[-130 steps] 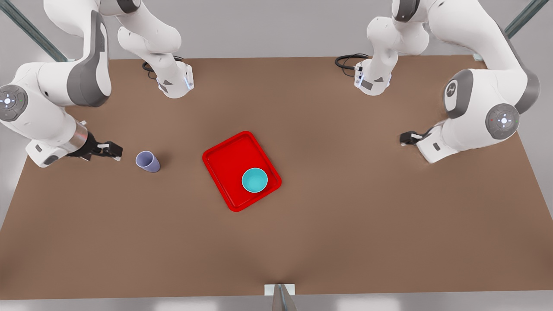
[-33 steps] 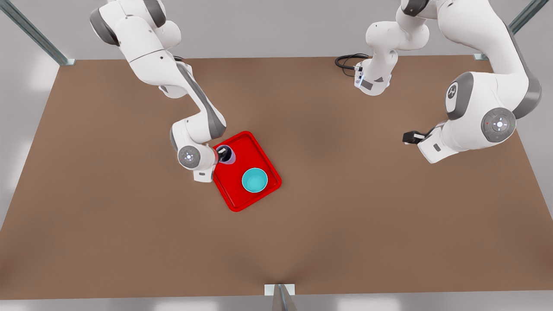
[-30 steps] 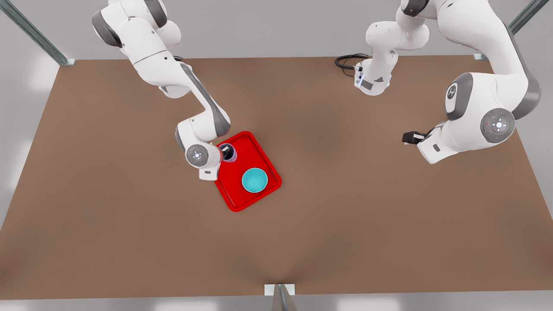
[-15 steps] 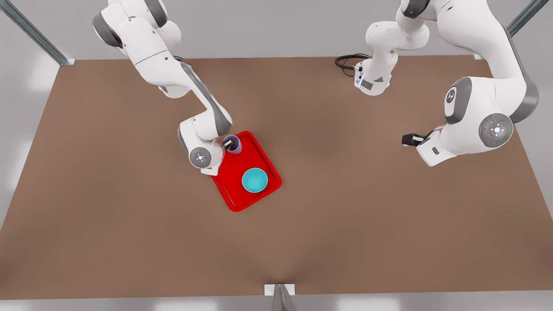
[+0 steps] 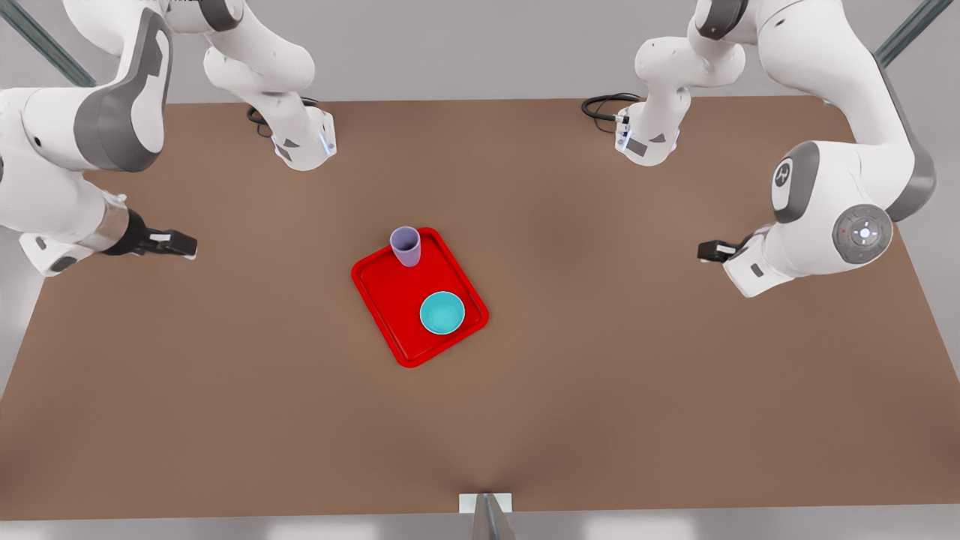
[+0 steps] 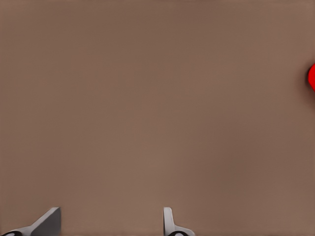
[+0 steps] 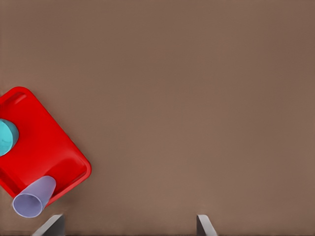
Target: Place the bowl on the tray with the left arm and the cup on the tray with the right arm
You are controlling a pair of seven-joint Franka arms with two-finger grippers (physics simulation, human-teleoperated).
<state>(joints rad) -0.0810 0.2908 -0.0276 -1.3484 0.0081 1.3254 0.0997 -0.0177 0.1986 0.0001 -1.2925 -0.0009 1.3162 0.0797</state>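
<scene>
The cup (image 5: 406, 246) is seen standing upright on the tray (image 5: 390, 292), at the tray's upper corner near the centre of the front view; whether its base sits fully inside the rim there cannot be told for sure. The bowl (image 5: 442, 313) is set in the tray's lower right part, apart from the cup. Both placements therefore appear done, and little is judged to be left beyond parking the arms.

The right gripper (image 5: 174, 244) is found at the front view's left edge, well apart from the tray, with its fingers spread wide and nothing between them, as the right wrist view shows. The left gripper (image 5: 708, 250) waits at the front view's right, over bare table (image 5: 225, 390), also spread wide and empty in its wrist view.

Against the frame 0.5 s earlier, the cup is no longer held: the right arm has been pulled back from the tray to the far left, and the cup is left on its own in about the same spot. The bowl, the tray and the left arm are almost unchanged.
</scene>
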